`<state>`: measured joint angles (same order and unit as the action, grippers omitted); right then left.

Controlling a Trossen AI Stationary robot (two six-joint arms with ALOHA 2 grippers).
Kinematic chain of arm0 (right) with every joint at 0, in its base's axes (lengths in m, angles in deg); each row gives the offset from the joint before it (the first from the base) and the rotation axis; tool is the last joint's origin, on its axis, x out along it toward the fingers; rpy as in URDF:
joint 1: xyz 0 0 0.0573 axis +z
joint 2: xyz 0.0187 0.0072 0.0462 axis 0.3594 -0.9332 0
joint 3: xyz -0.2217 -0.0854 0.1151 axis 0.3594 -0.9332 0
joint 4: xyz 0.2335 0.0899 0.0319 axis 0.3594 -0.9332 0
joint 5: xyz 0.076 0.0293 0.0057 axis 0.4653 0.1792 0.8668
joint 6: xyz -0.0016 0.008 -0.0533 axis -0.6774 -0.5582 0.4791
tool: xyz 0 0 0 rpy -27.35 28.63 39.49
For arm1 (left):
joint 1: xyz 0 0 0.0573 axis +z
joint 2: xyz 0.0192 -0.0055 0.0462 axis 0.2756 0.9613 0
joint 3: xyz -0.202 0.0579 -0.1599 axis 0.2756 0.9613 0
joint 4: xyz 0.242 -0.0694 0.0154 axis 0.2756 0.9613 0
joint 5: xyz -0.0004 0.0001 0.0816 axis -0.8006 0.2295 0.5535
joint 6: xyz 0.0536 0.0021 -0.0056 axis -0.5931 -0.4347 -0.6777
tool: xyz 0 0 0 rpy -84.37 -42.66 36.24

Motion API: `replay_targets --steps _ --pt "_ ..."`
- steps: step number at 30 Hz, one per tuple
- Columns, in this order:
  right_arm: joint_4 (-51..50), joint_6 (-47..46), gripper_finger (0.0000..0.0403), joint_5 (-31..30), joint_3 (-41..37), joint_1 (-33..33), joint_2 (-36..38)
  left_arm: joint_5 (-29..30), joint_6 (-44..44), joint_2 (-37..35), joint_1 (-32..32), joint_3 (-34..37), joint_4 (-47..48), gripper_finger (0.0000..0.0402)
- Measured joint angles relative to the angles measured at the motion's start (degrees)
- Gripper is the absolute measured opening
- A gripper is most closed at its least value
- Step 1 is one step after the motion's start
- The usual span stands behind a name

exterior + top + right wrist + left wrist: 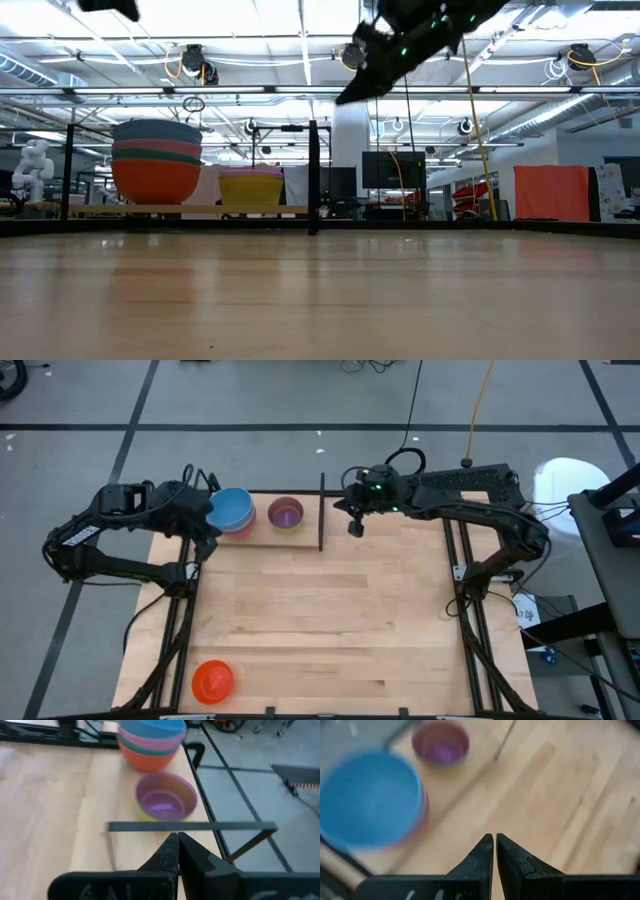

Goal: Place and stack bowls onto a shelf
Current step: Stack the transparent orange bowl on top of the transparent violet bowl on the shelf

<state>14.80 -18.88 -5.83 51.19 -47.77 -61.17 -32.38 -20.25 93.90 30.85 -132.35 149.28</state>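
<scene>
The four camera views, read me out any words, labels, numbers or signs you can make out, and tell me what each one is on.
No text can be read in any view.
White label on the left arm, high view: too small to read.
White tag on the floor by the table's right frame: marks too small to read.
Embossed marks on both gripper bodies, wrist views: cut off and blurred.
Bowls: no markings visible.

Seven bowls are counted: four in one stack [232, 512] (blue, pink, teal, orange), two in a second stack [286, 514] (purple over yellow), one red bowl [213, 680] alone. One shelf [322, 510] and two grippers are recorded.
</scene>
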Motion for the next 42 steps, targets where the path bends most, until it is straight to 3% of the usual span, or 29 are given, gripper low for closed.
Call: replay_targets --steps 4,8,16,25,36,42 --pt "-4.4 2.49 0.0 -3.48 0.0 2.85 6.56 -6.1 7.45 0.41 -1.22 0.04 7.86 0.0025" --pt "-8.63 4.21 0.0 -6.78 0.0 5.66 12.88 -15.12 13.22 -0.23 -4.9 0.87 6.33 0.0006" --pt "-13.86 4.53 0.0 -9.14 0.0 8.91 22.87 -15.32 24.09 2.71 -18.8 0.9 7.35 0.0004" --pt "-16.6 4.6 0.0 -9.19 0.0 8.97 27.34 -14.88 33.89 8.91 -34.18 0.92 7.38 0.002" --pt "-16.43 8.2 0.0 -9.24 0.0 8.97 27.09 -12.59 34.03 18.33 -40.99 3.26 7.13 0.0021" --pt "-16.37 6.69 0.0 -9.24 0.0 8.97 27.09 -19.74 30.13 20.54 -43.95 9.74 6.94 0.001"
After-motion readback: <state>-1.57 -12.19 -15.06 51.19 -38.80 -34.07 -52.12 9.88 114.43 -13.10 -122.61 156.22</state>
